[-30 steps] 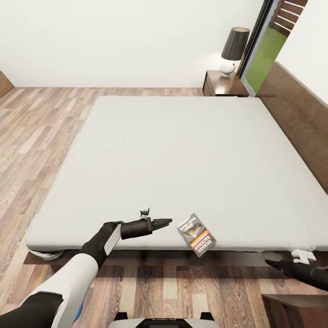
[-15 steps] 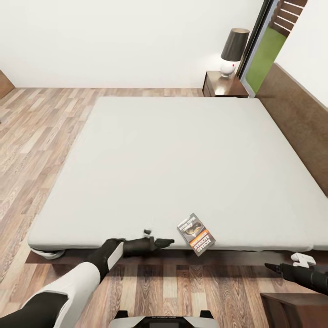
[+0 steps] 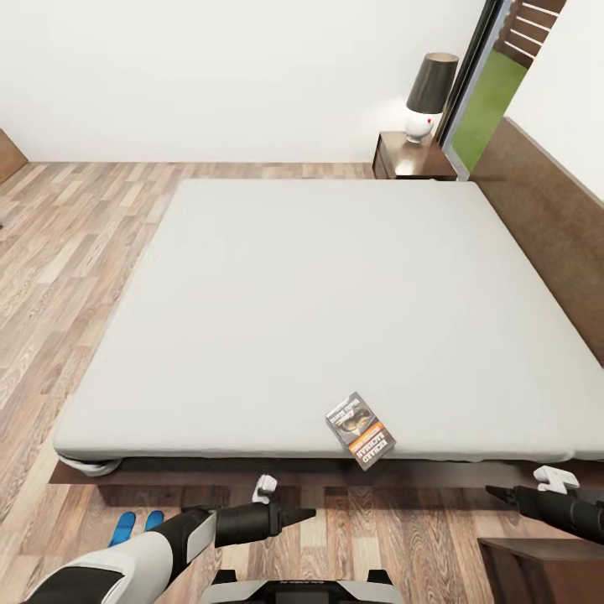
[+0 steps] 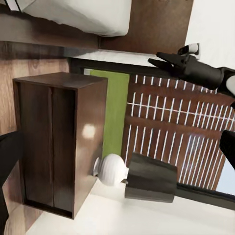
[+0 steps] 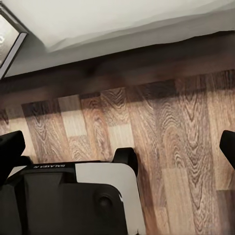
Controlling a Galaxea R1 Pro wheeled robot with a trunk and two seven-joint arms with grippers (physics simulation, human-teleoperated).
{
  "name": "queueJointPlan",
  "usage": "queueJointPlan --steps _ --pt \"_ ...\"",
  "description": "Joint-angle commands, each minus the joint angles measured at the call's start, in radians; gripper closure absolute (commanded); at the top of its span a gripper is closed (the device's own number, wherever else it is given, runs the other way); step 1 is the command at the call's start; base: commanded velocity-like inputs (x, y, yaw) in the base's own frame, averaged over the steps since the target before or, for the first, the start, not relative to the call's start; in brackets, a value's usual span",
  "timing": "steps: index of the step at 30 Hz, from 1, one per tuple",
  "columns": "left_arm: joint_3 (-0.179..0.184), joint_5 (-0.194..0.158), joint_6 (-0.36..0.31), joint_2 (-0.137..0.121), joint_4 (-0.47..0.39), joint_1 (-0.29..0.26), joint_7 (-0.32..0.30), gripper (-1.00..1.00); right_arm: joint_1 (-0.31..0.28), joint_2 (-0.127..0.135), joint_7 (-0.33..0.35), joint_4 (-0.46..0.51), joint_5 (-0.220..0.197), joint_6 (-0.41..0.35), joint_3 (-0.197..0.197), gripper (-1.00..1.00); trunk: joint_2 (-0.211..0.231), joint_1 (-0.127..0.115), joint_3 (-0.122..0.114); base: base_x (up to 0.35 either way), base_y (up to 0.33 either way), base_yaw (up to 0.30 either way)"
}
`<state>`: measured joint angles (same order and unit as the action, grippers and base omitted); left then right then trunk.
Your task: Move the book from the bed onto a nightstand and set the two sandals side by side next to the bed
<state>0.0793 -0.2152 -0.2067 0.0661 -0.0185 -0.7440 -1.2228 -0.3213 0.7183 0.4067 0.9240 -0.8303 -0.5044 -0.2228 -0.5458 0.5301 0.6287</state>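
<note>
The book (image 3: 361, 429), dark-covered with an orange band, lies flat on the bed's pale mattress (image 3: 335, 294) at its near edge; a corner of the book (image 5: 7, 40) also appears in the right wrist view. My left gripper (image 3: 304, 512) is open and empty, hanging over the floor below and to the left of the book. My right gripper (image 3: 497, 492) is open and empty, low to the right of the book. Two blue sandals (image 3: 137, 525) peek out beside my left forearm. One nightstand (image 3: 413, 156) stands at the far side of the bed, another nightstand (image 3: 545, 572) at the near right.
A lamp (image 3: 429, 92) with a dark shade sits on the far nightstand. The left wrist view faces the near nightstand (image 4: 58, 142) with its own lamp (image 4: 147, 177). The brown headboard (image 3: 545, 218) runs along the right. My base (image 5: 73, 196) is close below the bed's edge.
My left arm has dropped from the mattress's near edge to below the bed frame, over the floor, uncovering the blue sandals. The right gripper and the book have stayed put.
</note>
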Motion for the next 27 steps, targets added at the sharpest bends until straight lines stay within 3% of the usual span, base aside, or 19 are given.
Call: queueJointPlan --steps 1,6,10,15,23,27 --pt "0.008 -0.01 -0.005 0.001 0.0 0.0 -0.002 -1.0 -0.001 0.001 0.0 0.0 -0.006 -0.003 -0.006 -1.0 -0.001 0.0 0.001 0.0 0.0 0.0" --pt "0.008 -0.013 0.015 0.021 -0.003 0.001 0.021 -1.0 -0.001 0.001 0.0 0.007 -0.008 -0.003 -0.069 -1.0 -0.001 0.0 0.001 0.0 0.0 0.0" --pt "0.007 -0.017 0.015 0.046 -0.046 0.002 0.056 -1.0 -0.001 0.001 0.0 0.008 -0.011 -0.003 -0.081 -1.0 -0.001 0.0 0.001 0.0 0.0 0.0" --pt "0.006 -0.021 0.009 0.061 -0.084 0.002 0.046 -1.0 -0.001 0.001 0.0 0.009 -0.012 -0.003 -0.082 -1.0 -0.001 0.0 0.001 0.0 0.0 0.0" --pt "0.001 -0.021 -0.057 0.059 -0.146 0.002 0.043 -1.0 -0.001 0.001 0.0 0.007 -0.013 -0.003 -0.088 -1.0 -0.001 0.0 0.001 0.0 0.0 0.0" --pt "-0.002 -0.022 -0.095 0.039 -0.208 0.002 0.037 -1.0 -0.001 0.0 0.0 0.006 -0.013 -0.003 -0.088 -1.0 -0.001 0.0 0.001 0.0 0.0 0.0"
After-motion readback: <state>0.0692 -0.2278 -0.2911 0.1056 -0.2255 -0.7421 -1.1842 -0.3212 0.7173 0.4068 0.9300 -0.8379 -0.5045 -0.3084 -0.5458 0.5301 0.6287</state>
